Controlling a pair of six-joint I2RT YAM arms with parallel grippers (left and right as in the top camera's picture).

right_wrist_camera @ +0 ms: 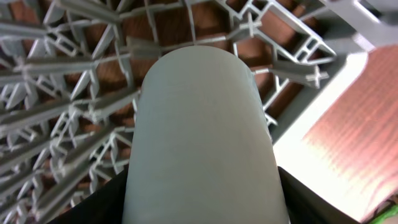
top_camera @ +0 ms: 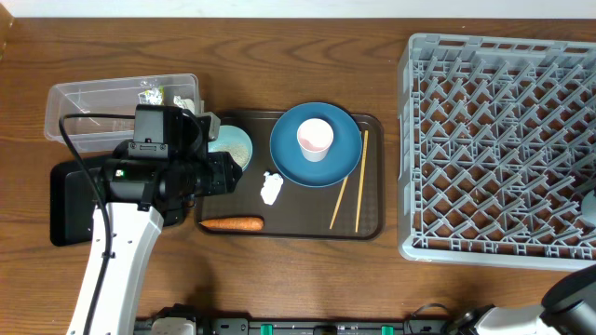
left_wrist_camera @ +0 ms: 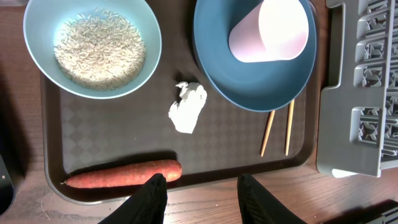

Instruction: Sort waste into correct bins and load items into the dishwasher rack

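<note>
My left gripper [left_wrist_camera: 202, 180] is open and empty, hovering over the left part of the brown serving tray [left_wrist_camera: 124, 137], just behind the orange carrot stick [left_wrist_camera: 124, 174] [top_camera: 231, 223]. A white paper wad [left_wrist_camera: 188, 107] lies mid-tray. A pale blue bowl [left_wrist_camera: 37, 56] holds rice [left_wrist_camera: 99, 46]. The pink-white cup [left_wrist_camera: 270, 31] lies on the dark blue plate [left_wrist_camera: 249, 81], with the chopsticks [left_wrist_camera: 278, 132] beside it. My right gripper [right_wrist_camera: 202, 186] is shut on a pale grey-blue cup [right_wrist_camera: 199, 112] over the grey rack [right_wrist_camera: 74, 93] [top_camera: 503, 140].
The clear tub [top_camera: 102, 102] at the back left holds a printed wrapper [top_camera: 152, 93] and a paper wad [top_camera: 186, 104]. The flat black tray [top_camera: 67, 200] lies in front of it, partly under my left arm. The right arm is mostly out of the overhead view.
</note>
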